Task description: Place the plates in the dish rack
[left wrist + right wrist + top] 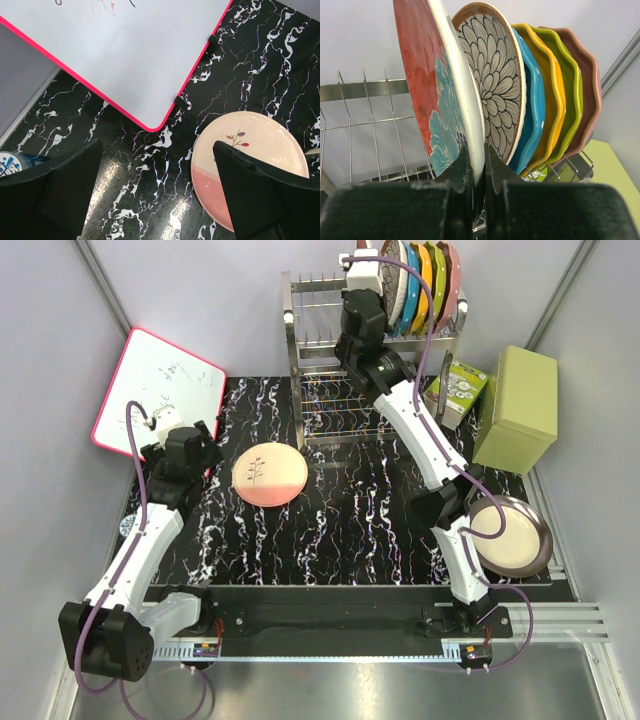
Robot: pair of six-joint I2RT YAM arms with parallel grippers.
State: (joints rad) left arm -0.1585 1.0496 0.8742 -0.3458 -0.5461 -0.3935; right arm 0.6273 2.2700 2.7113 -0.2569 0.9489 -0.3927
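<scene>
At the dish rack (365, 90), the right end effector (477, 160) pinched the red plate (427, 85) by its rim; the left end effector (155, 200) hung spread wide over the table (240, 65) near the pink-and-cream plate (250, 150)

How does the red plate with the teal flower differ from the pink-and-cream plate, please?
The red plate stands on edge in the dish rack; the pink-and-cream plate lies flat on the table. The right end effector pinches the red plate's rim; nothing touches the pink-and-cream plate. The red plate bears a large teal flower, the pink-and-cream plate a small sprig. Both are round.
</scene>
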